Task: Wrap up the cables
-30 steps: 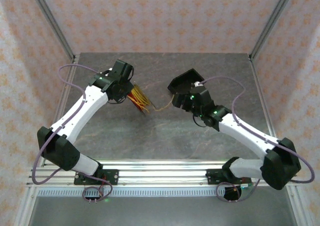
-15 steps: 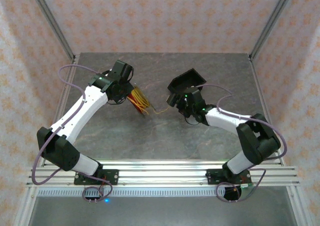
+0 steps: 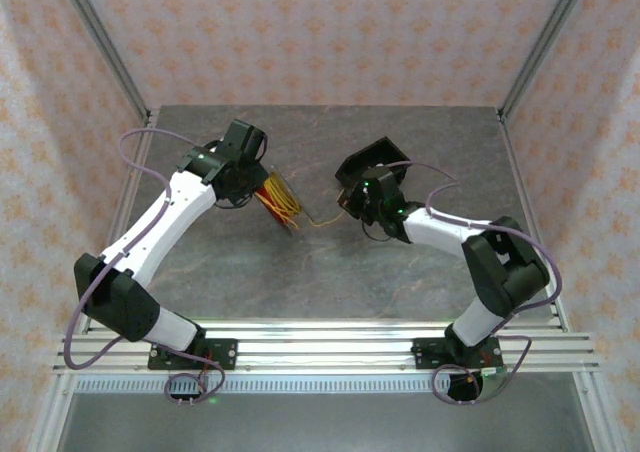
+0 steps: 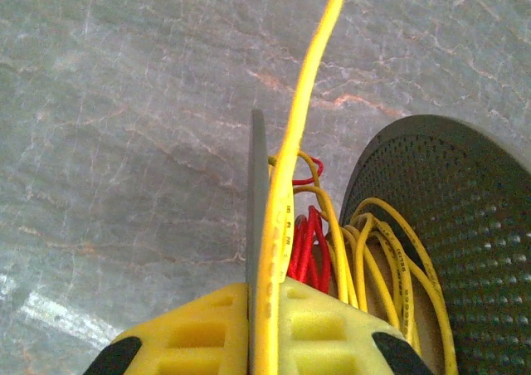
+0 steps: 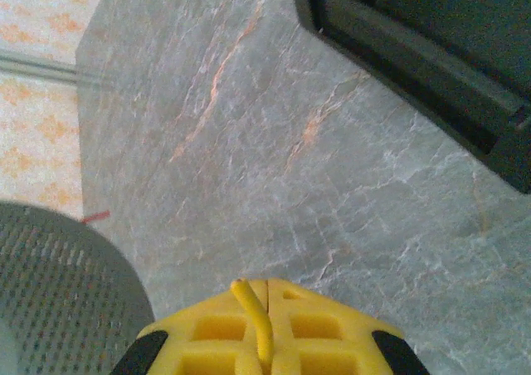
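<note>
1. Counter (image 3: 330, 272): grey marbled surface carrying both arms' working area.
2. Cables (image 3: 279, 202): bundle of yellow-orange loops with some red wire, left of the counter's middle, at the tip of the left arm. One thin yellow strand runs from the bundle rightward to the right arm's tip.
3. Left claw (image 4: 265, 296): yellow pads pressed together, pinching the edge of a thin grey plate, with a yellow strand that runs up over them. The remaining yellow and red loops sit just to the right of the pads, against a dark perforated disc (image 4: 440, 226). What this disc belongs to is hard to tell.
4. Thin grey plate (image 4: 257, 192): upright, edge-on, just left of the yellow strand.
5. Right claw (image 5: 270, 296): yellow pads closed on each other, pinching the cut end of a yellow cable, which pokes out at the seam. It hangs over bare counter, right of the bundle.
6. Black box-like object (image 5: 431, 51): on the counter just beyond the right claw.
</note>
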Controlling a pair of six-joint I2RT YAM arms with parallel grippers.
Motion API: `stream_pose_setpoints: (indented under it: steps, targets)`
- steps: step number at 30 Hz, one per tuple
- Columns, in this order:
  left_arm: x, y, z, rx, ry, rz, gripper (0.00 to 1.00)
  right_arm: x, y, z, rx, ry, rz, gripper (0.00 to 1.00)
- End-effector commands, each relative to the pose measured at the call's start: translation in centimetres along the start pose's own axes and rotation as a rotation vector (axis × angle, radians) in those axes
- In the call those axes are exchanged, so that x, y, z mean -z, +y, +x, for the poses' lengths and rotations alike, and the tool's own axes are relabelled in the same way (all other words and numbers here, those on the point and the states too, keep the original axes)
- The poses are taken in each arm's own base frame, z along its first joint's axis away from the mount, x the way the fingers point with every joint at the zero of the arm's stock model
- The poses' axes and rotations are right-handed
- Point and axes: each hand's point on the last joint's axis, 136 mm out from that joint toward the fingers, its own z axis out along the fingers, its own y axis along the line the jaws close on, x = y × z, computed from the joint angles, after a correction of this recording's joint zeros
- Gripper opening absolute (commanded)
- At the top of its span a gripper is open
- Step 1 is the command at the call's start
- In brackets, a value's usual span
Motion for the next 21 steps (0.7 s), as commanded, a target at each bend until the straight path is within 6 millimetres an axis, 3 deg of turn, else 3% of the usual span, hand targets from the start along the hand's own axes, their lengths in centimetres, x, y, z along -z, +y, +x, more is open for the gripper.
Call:
stream_pose_setpoints:
  steps: [1,6,10,15,21]
  targets:
    - [0.1,-2.6,-3.6,-0.011,-0.136,0.038,0.0,3.7,6.4,0.4,0.14,-0.03,-0.125,0.0]
    - [-1.9,-3.5,-4.3,-0.065,-0.147,-0.025,0.0,8.0,13.2,1.8,0.255,-0.036,-0.254,0.0]
    - [-2.6,-4.1,-4.1,-0.104,-0.149,-0.046,0.0,9.6,16.7,2.4,0.287,-0.026,-0.326,0.0]
    - [-3.2,-4.6,-2.8,-0.176,-0.123,-0.054,0.0,9.3,18.3,1.3,0.279,-0.041,-0.303,0.0]
    - [-3.3,-5.2,-1.4,-0.287,-0.104,-0.036,0.0,7.6,17.6,-0.9,0.241,-0.07,-0.183,0.0]
